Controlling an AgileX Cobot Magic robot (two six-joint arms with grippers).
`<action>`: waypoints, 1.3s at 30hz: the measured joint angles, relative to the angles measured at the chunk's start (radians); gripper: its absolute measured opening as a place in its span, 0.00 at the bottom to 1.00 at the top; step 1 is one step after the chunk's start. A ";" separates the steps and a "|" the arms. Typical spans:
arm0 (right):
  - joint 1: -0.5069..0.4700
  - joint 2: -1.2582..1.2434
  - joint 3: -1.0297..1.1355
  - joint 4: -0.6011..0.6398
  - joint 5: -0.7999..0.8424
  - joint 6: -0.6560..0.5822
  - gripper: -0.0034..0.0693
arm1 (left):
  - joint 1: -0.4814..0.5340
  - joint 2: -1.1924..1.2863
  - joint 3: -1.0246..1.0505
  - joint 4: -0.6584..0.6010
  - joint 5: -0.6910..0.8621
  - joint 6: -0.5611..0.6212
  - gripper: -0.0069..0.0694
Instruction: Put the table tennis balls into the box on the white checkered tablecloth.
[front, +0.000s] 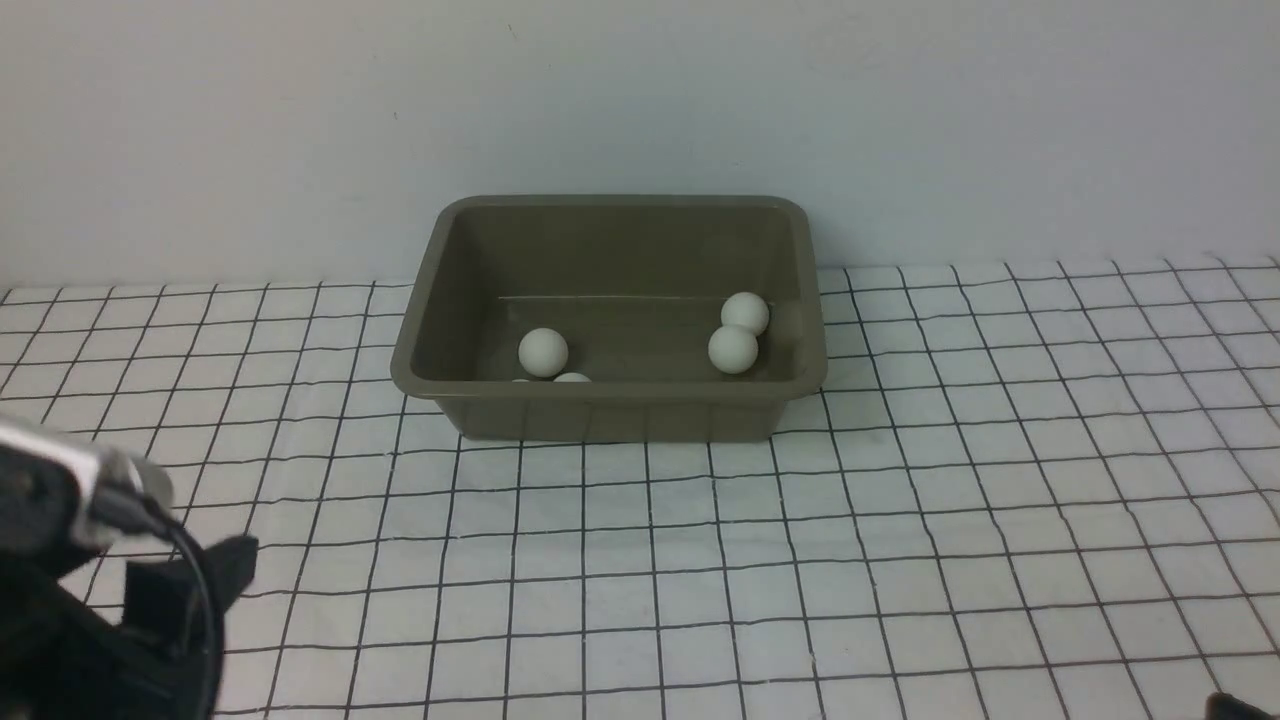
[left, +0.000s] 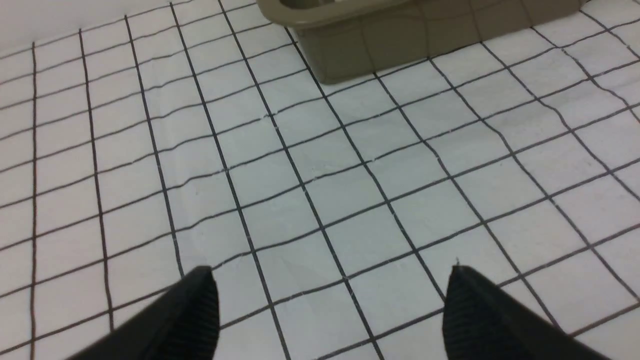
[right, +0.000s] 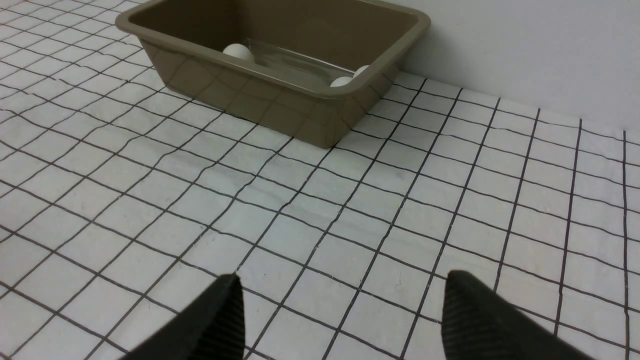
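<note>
The olive-grey box (front: 610, 420) stands on the white checkered tablecloth (front: 900, 500) near the back wall. Several white table tennis balls lie inside it: two close together at its right end (front: 745, 313) (front: 733, 349), and one at the left (front: 543, 352) with another half hidden behind the front rim (front: 572, 377). No ball shows on the cloth. My left gripper (left: 330, 285) is open over bare cloth in front and to the left of the box (left: 400, 45). My right gripper (right: 340, 285) is open too, nothing between its fingers, well away from the box (right: 260, 105).
The left arm (front: 120, 600) fills the front view's lower left corner; a sliver of the right arm (front: 1240, 708) shows at the lower right corner. A plain white wall rises just behind the box. The cloth is slightly wrinkled.
</note>
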 joint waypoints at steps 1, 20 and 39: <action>0.000 0.000 0.000 0.000 0.000 0.000 0.71 | 0.003 -0.001 0.015 0.000 -0.018 0.000 0.80; 0.000 0.000 0.000 0.000 0.001 0.000 0.71 | 0.298 -0.382 0.094 -0.001 0.046 0.046 0.80; 0.000 0.000 0.000 0.000 0.001 0.000 0.71 | 0.369 -0.622 0.239 -0.122 0.163 0.128 0.80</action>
